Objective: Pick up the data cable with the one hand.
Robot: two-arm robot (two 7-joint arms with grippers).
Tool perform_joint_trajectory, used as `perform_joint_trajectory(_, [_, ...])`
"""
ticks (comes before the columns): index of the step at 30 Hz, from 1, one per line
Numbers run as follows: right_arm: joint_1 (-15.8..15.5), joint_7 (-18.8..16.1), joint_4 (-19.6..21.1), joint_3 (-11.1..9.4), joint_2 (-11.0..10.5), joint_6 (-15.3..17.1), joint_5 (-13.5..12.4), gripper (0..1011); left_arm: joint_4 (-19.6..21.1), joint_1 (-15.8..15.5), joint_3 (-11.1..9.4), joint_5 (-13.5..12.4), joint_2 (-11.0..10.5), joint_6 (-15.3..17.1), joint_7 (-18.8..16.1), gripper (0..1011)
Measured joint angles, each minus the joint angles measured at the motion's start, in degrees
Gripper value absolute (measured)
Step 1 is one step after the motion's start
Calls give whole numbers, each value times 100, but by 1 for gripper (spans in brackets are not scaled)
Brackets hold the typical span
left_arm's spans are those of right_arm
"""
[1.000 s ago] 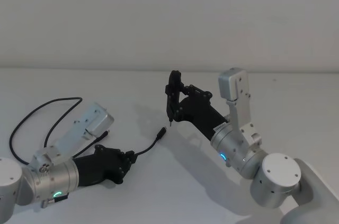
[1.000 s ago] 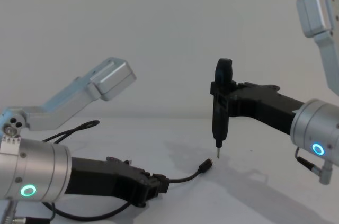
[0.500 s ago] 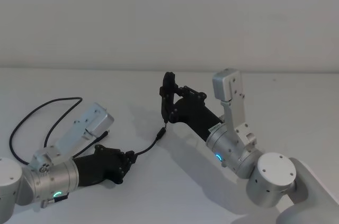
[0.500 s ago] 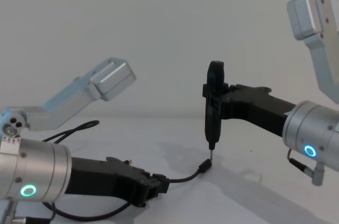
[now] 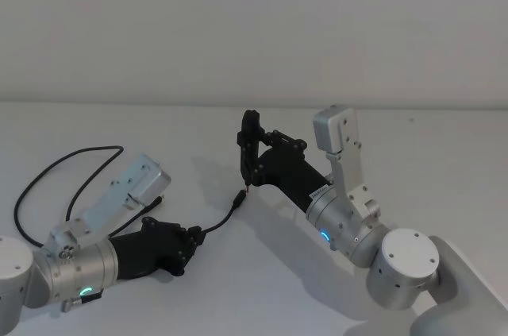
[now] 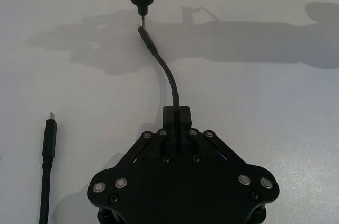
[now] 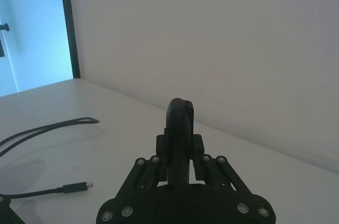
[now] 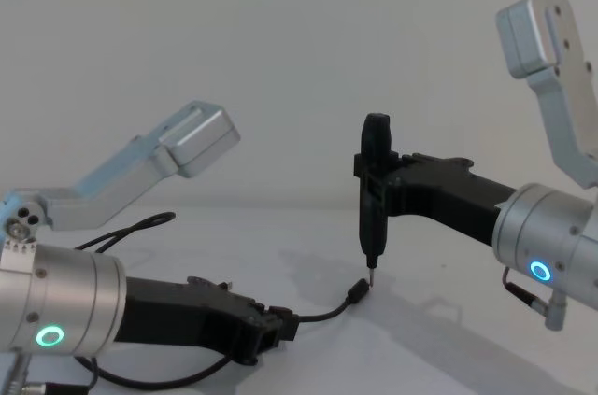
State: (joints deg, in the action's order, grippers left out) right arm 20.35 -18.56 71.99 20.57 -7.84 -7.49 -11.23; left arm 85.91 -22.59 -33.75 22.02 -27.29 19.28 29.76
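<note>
Data cable [image 5: 218,222] on the white desk [image 5: 444,161], looping wide through the left of the head view and running up to a free plug [image 5: 238,200] near frame centre; second plug [image 6: 48,139] flat on the desk at the lower left of the left wrist view. Clenched on the cord a short way behind the free plug: the left end effector [image 5: 190,242], low at lower left of the head view, cord emerging straight from between the blocky jaws in the wrist view. Just above the free plug, the right end effector [image 8: 374,171], clamped on a narrow black tool [image 8: 374,218] held upright, pin tip almost touching the plug. For a clean pick-up, probably best to keep the left grip firm and centred, lift straight and slowly so the loop trails without snagging the left forearm, and mind the pin tip so close to the plug. As for containers, nothing of the kind on the desk, only cord and arms.
</note>
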Motion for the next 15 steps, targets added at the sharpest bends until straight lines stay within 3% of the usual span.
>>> perform_joint_trajectory(15, [23,10,-55,2,15,-32,42,274,0,0,0,0,0,0,0,43])
